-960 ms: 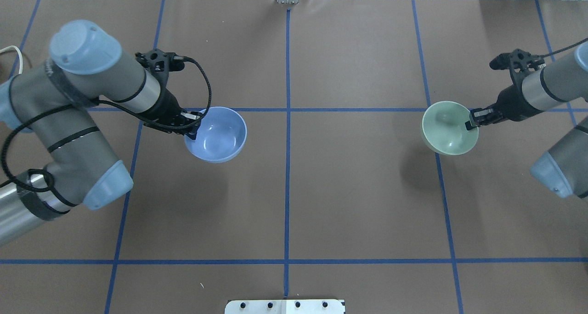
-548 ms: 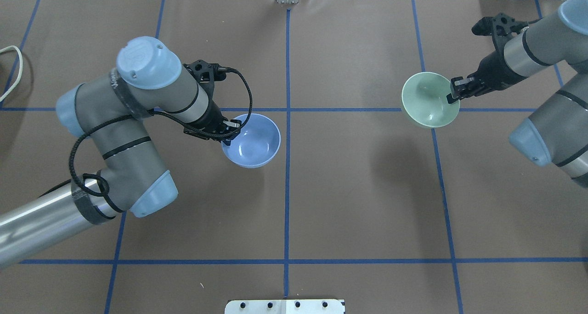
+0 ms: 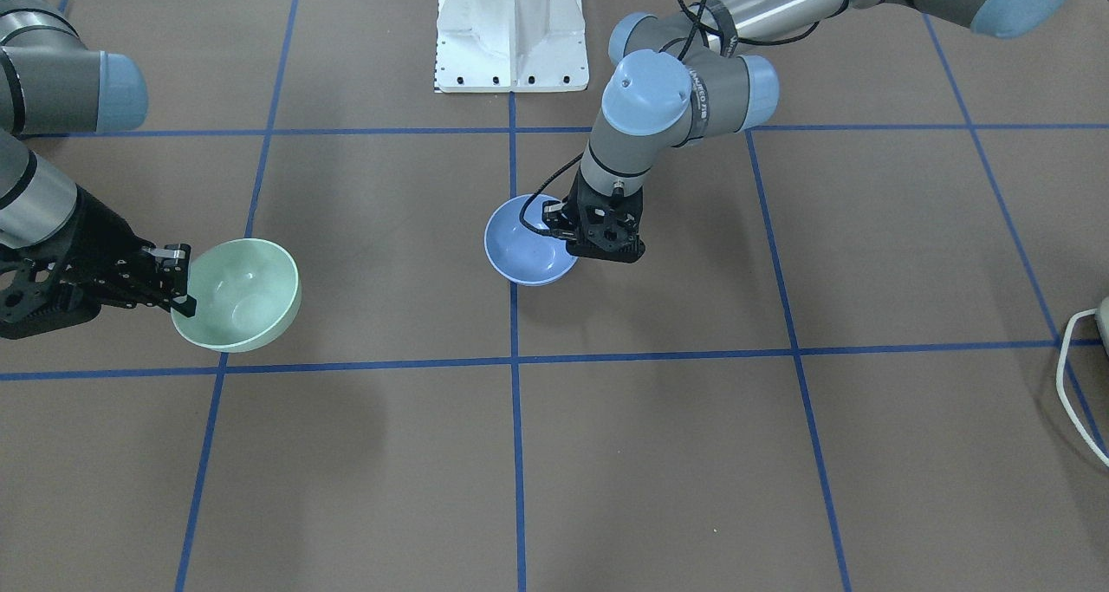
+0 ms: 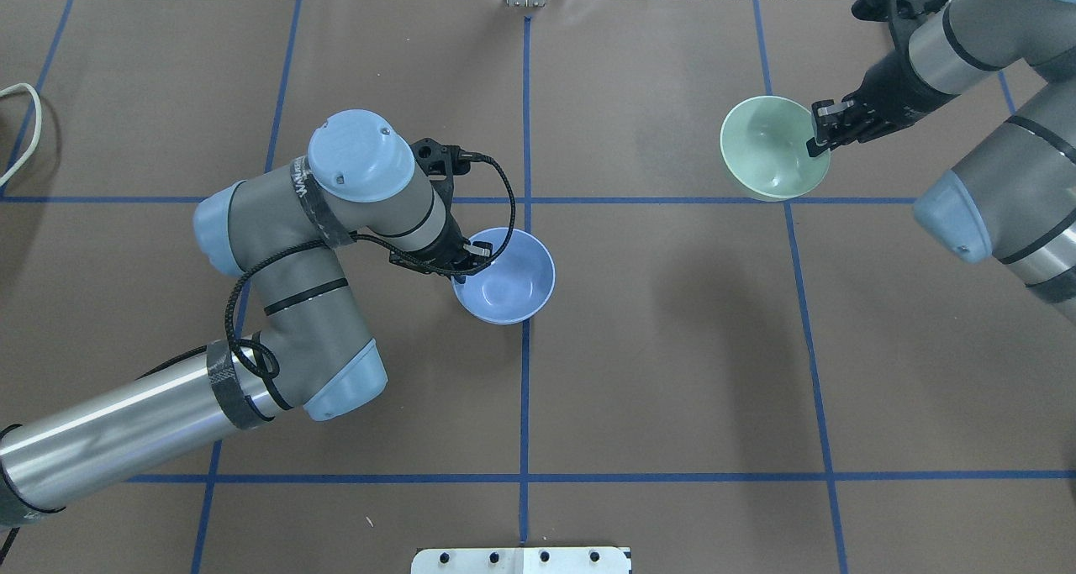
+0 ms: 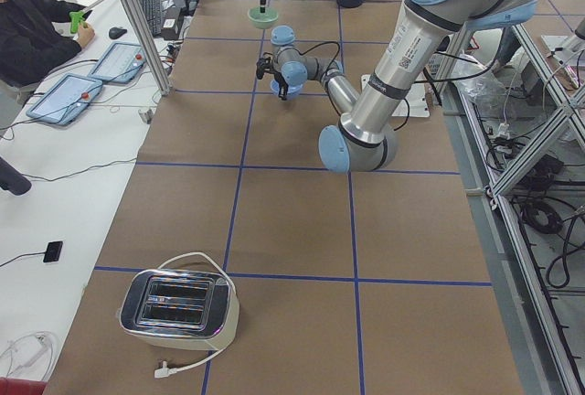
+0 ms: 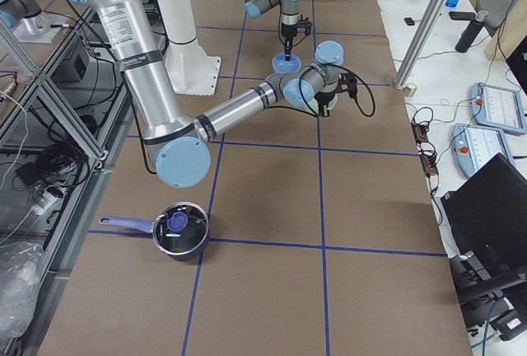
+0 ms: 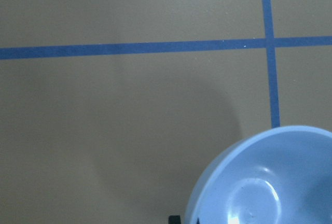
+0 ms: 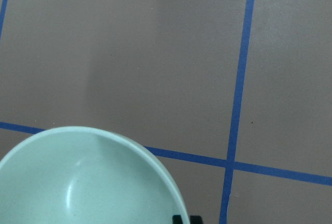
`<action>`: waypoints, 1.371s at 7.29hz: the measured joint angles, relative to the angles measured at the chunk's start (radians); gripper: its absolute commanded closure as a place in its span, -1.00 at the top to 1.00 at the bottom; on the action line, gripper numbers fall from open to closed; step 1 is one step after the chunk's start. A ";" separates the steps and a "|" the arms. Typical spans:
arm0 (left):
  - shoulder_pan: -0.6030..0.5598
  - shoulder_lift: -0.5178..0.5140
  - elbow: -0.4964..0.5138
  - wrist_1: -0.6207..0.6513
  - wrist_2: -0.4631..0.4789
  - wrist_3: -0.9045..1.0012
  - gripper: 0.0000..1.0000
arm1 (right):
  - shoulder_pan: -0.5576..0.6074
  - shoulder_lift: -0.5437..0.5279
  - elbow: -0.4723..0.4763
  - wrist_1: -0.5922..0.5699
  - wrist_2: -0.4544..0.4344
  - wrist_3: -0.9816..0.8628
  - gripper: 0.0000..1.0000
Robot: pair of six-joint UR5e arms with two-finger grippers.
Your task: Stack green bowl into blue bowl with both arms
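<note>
Left tool (image 4: 472, 256) is closed narrowly on the rim of the blue bowl (image 4: 511, 281), pinching the edge on the side that faces its own arm. That bowl sits mouth up near the middle of the tabletop (image 4: 656, 372), with its far edge reaching the long centre tape line (image 4: 524, 389). Whether it rests on the brown paper or hangs just above it cannot be told. The front-facing view shows the same grip, with the left tool (image 3: 567, 235) coming down onto the blue bowl (image 3: 524, 254) from above.

The right tool (image 4: 817, 134) grips the rim of the green bowl (image 4: 767, 150) in the same way. This bowl is held clear of the tabletop on the robot's right, far side, tilted, with its hollow turned partly toward the middle. The two bowls are well apart. From the front, the green bowl (image 3: 247, 297) hangs from the right tool (image 3: 180, 284) by its edge.
</note>
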 measured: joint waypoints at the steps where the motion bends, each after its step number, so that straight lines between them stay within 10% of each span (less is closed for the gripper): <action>1: 0.017 -0.006 0.018 -0.026 0.020 -0.009 -1.00 | 0.000 0.016 -0.002 -0.019 -0.001 0.001 -1.00; 4: 0.035 -0.014 0.049 -0.077 0.038 -0.026 -1.00 | -0.002 0.031 -0.008 -0.038 -0.004 0.001 -1.00; 5: 0.036 -0.014 0.049 -0.082 0.039 -0.024 -0.14 | -0.002 0.031 -0.010 -0.039 -0.005 0.001 -1.00; 7: 0.037 -0.010 0.048 -0.115 0.039 -0.015 0.95 | -0.003 0.032 -0.011 -0.039 -0.006 0.001 -1.00; 10: 0.018 0.000 0.016 -0.126 0.028 -0.005 0.95 | -0.005 0.040 -0.012 -0.040 -0.007 0.006 -1.00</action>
